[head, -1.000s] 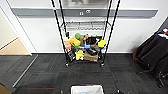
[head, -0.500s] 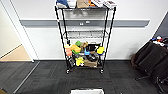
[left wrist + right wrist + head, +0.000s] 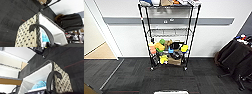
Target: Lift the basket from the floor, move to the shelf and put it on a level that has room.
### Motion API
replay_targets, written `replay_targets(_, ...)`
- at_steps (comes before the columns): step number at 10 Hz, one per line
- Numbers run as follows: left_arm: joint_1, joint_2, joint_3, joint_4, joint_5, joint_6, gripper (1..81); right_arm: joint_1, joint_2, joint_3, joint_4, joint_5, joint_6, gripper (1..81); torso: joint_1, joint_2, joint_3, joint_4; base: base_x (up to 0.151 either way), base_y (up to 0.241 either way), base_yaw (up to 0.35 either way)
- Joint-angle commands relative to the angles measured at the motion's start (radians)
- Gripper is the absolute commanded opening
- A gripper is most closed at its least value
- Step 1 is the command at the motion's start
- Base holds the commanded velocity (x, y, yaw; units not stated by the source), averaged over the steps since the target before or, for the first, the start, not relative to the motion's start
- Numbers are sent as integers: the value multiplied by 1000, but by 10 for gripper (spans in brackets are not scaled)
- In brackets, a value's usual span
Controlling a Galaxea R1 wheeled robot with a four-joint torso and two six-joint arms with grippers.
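Observation:
The basket point(image 3: 26, 36) is beige woven with a pale lining. Its rim point(image 3: 171, 92) just shows at the head view's bottom edge. It hangs above the dark carpet floor point(image 3: 134, 75). My left gripper point(image 3: 49, 45) is shut on one dark arched handle point(image 3: 41, 26). My right gripper point(image 3: 48, 91) is shut on the handle point(image 3: 51, 75) at the basket's point(image 3: 37, 76) other end. The shelf point(image 3: 169, 37), a black wire rack, stands straight ahead against the wall. Its level second from the top point(image 3: 169, 35) looks bare. The top tier and the lower tiers are crowded.
Something pale blue point(image 3: 40, 84) lies inside the basket. A cardboard box point(image 3: 174, 60) and colourful items fill the rack's lower tiers. Dark chairs point(image 3: 236, 58) stand at the right. Tan wooden flooring point(image 3: 101, 53) opens at the left.
The whole head view has shifted: the rack sits lower and its top tier now shows. Less of the basket's rim shows at the bottom edge.

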Motion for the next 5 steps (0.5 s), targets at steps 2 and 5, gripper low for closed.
replay_targets(2, -107, -19, 39, 7, 2, 1, 10, 119, -3, 24, -23, -3, 7, 10, -85, 132, 0, 0, 0, 0, 0)
replay_targets(5, -129, 15, 33, 19, 15, -2, 10, 157, 74, -25, -23, -63, 7, 10, -151, 234, 0, 0, 0, 0, 0)
